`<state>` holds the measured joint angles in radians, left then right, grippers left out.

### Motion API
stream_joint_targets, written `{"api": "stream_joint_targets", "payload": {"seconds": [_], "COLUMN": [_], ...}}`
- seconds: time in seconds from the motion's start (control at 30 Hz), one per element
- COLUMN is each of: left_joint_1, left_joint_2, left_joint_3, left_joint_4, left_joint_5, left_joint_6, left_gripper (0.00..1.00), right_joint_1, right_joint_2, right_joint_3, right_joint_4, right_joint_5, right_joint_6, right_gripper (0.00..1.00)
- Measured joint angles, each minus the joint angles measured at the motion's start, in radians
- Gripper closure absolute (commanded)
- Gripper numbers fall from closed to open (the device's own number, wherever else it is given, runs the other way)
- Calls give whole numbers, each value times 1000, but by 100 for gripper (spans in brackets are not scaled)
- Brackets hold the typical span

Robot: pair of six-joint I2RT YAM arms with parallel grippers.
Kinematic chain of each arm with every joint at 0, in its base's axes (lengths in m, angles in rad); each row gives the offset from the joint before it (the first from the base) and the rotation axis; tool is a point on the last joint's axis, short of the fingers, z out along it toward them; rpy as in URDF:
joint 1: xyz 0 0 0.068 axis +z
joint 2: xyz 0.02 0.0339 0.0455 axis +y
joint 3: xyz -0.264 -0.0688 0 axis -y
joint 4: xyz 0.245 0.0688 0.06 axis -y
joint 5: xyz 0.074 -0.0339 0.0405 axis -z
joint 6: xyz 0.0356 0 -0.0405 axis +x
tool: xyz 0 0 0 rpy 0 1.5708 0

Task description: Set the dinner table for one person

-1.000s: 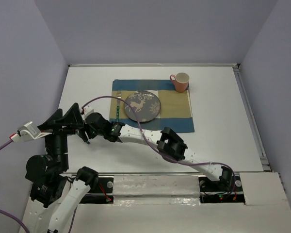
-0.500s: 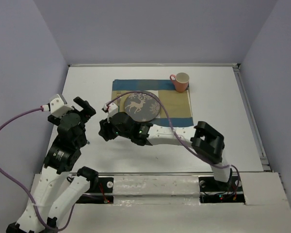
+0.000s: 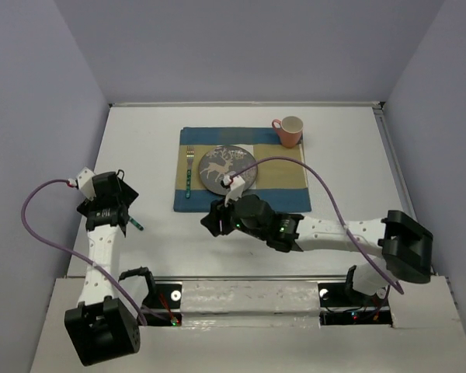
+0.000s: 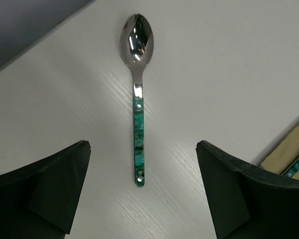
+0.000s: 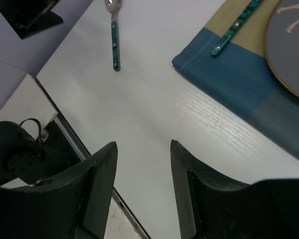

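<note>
White and faintly wood-grained, the dinner table (image 3: 357, 210) fills the whole working area, its near edge at the two arm bases. Nearest the bases on the right side, we see the right gripper (image 5: 143, 144) over bare tabletop just in front of the mat, its jaws apart and holding nothing. On the left side, the left gripper (image 4: 142, 149) sits above a spoon (image 4: 138, 124) with a marbled green handle. Its two black fingers (image 4: 55, 189) are spread wide, one on each side of the handle, and neither touches it. The spoon lies flat on the bare table, left of the mat and apart from it, its polished bowl pointing away from the left wrist camera. In the overhead view only the end of its handle shows past the gripper. Farther back lies a blue, tan and white patchwork cloth mat (image 3: 283, 194). A fork (image 3: 189, 171) with a matching green handle rests along the mat's left strip. A dark round plate (image 3: 227, 169) printed with a pale deer lies just right of the fork. Farthest back, a pink mug (image 3: 290, 131) stands upright at the mat's far right corner, its handle turned to the left.
</note>
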<state>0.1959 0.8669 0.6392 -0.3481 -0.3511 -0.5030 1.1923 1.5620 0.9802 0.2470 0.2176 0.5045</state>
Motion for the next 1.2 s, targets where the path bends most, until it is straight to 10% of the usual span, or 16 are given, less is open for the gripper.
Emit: {"api": "stream_joint_targets", "payload": {"seconds": [0.5, 0.93, 1.1, 1.2], "left_joint_1": [95, 100, 100, 100], "left_joint_2": [509, 561, 559, 544], "left_joint_3": [0, 13, 10, 10], "left_joint_4": [187, 261, 272, 262], "left_joint_5": [149, 111, 115, 134], "left_joint_6": [-56, -117, -127, -120], "left_gripper": [23, 100, 100, 100], "right_joint_1": [0, 0, 0, 0], "right_joint_2": [-332, -359, -450, -487], "right_joint_3": [-178, -183, -224, -235], "right_joint_4": [-14, -16, -18, -40], "right_joint_5": [106, 121, 155, 184], "right_joint_6": [-2, -15, -23, -29], "right_gripper": [47, 47, 43, 23]}}
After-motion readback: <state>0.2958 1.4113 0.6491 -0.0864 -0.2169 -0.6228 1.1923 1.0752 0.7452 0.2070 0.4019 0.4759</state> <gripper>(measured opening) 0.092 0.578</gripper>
